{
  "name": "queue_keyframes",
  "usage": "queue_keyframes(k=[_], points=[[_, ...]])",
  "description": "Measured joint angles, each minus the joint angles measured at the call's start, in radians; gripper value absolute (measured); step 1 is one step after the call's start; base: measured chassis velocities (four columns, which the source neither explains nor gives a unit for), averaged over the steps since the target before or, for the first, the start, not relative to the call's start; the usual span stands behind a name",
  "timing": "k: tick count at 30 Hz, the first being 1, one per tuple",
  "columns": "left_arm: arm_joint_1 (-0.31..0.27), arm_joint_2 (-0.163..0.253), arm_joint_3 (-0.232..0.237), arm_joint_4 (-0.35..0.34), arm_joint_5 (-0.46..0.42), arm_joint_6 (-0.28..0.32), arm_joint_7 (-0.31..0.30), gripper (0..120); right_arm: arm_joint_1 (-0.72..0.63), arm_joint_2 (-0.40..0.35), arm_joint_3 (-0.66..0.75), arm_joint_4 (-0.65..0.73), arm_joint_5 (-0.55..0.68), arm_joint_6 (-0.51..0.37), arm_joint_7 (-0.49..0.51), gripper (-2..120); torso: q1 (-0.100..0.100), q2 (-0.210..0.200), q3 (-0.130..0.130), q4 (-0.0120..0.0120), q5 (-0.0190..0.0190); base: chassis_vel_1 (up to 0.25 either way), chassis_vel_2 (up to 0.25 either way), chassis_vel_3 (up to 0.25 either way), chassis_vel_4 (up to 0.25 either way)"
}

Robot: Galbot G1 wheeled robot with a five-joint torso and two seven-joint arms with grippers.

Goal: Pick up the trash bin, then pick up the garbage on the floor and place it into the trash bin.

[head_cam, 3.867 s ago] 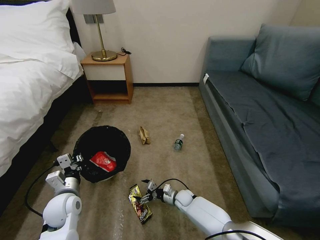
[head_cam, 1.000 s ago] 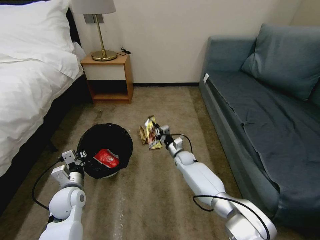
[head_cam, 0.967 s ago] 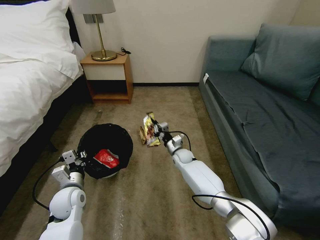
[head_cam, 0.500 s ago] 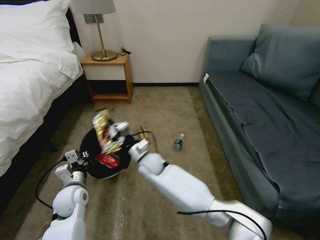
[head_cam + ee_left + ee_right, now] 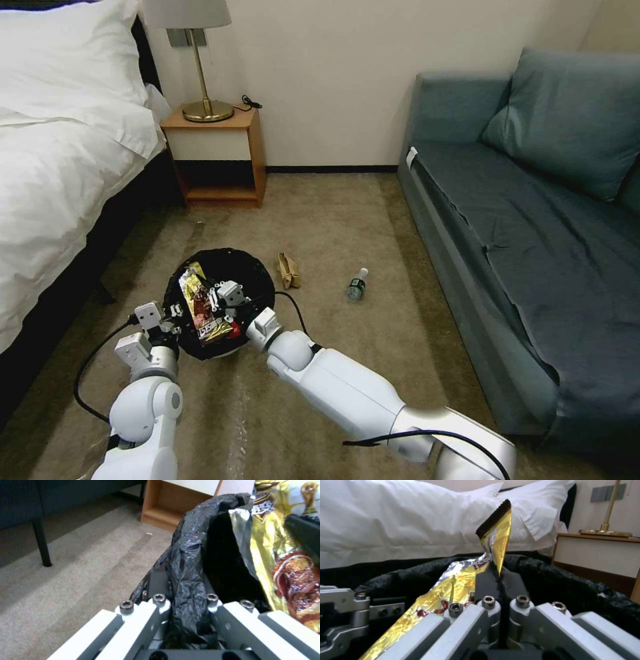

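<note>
Left claw (image 5: pixel 175 319) (image 5: pixel 215 301) clamped on trash bin (image 5: pixel 250 270), right claw on gold wrapper.

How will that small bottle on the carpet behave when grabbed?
The clear bottle lies on its side on the carpet, so a nudge would probably roll it. It looks thin-walled, likely light, and may dent under the jaws. Its smooth round body could slip.

Glossy white rounded arm shells trail black cables, ending in pale grey metal gripper links fastened with dark hex-socket screws.
</note>
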Motion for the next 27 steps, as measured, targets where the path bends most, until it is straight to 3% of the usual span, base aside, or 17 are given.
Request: queue_keyframes(k=[6, 8, 21, 25, 27], points=[[0.013, -0.004, 0.006, -0.009, 0.005, -0.002, 0.002, 4, -0.002, -0.001, 0.014, -0.007, -0.010, -0.027, 0.000, 0, 0.000, 0.000, 0.000, 0.0001, 0.0000, 0.000, 0.000, 0.000, 0.000], [0.013, -0.003, 0.004, -0.009, 0.005, -0.002, 0.002, 4, -0.006, -0.004, 0.018, -0.003, -0.017, -0.035, 0.002, 5, 0.000, 0.000, 0.000, 0.0000, 0.0000, 0.000, 0.000, 0.000, 0.000], [-0.006, 0.005, -0.003, 0.006, 0.002, -0.002, 0.001, 4, -0.006, -0.014, 0.040, 0.018, -0.024, -0.040, 0.003, 57, 0.000, 0.000, 0.000, 0.0001, 0.0000, 0.000, 0.000, 0.000, 0.000], [-0.009, 0.005, -0.004, 0.010, 0.001, -0.002, 0.001, 4, -0.005, -0.015, 0.044, 0.021, -0.024, -0.040, 0.003, 65, 0.000, 0.000, 0.000, 0.0001, 0.0000, 0.000, 0.000, 0.000, 0.000], [-0.013, 0.006, -0.006, 0.015, 0.001, -0.002, 0.000, 4, -0.004, -0.018, 0.056, 0.031, -0.024, -0.041, 0.003, 77, 0.000, 0.000, 0.000, 0.0002, 0.0000, 0.000, 0.000, 0.000, 0.000]])
